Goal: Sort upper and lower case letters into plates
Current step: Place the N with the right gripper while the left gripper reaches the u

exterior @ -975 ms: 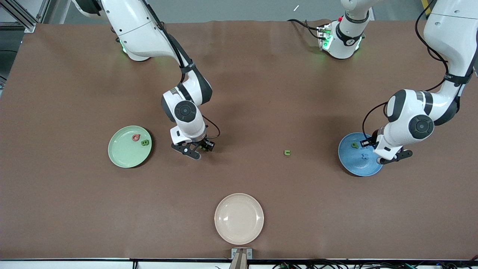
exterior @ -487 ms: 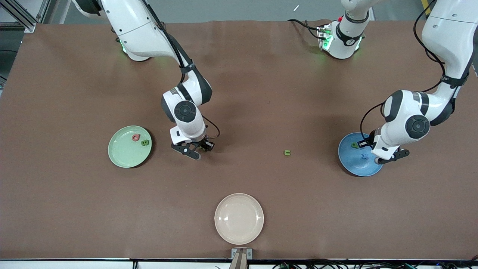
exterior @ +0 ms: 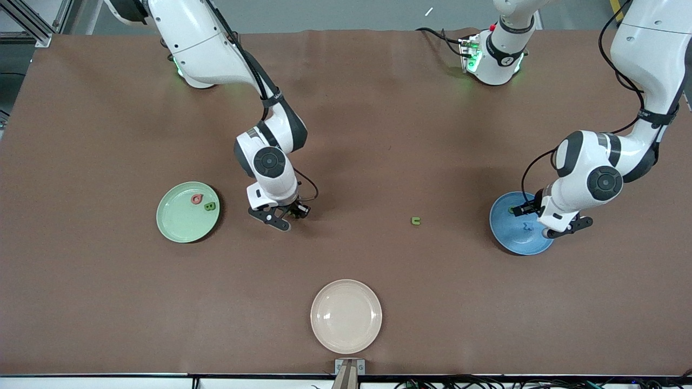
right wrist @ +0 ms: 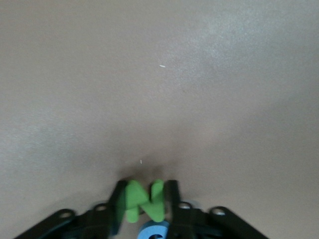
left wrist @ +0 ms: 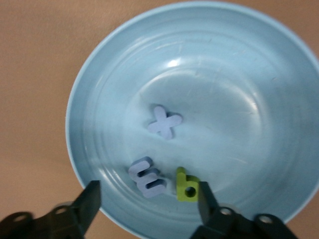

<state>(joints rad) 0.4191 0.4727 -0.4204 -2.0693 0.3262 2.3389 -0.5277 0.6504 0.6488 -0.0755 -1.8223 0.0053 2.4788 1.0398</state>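
- Hanging over the blue plate [exterior: 511, 235], the left gripper [left wrist: 147, 199] is spread wide and holds nothing; blue x [left wrist: 164, 122], blue m [left wrist: 147, 178] and green q [left wrist: 187, 185] lie inside.
- The right gripper [right wrist: 144, 199] pinches the green N [right wrist: 143, 200] on bare table [exterior: 378, 135] beside the pale green plate [exterior: 175, 224].

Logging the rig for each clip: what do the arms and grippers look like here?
Both arms are glossy white with dark grey joint bands and round black caps. Black cables run along them. Green lights glow at the bases. Each gripper has black fingers.
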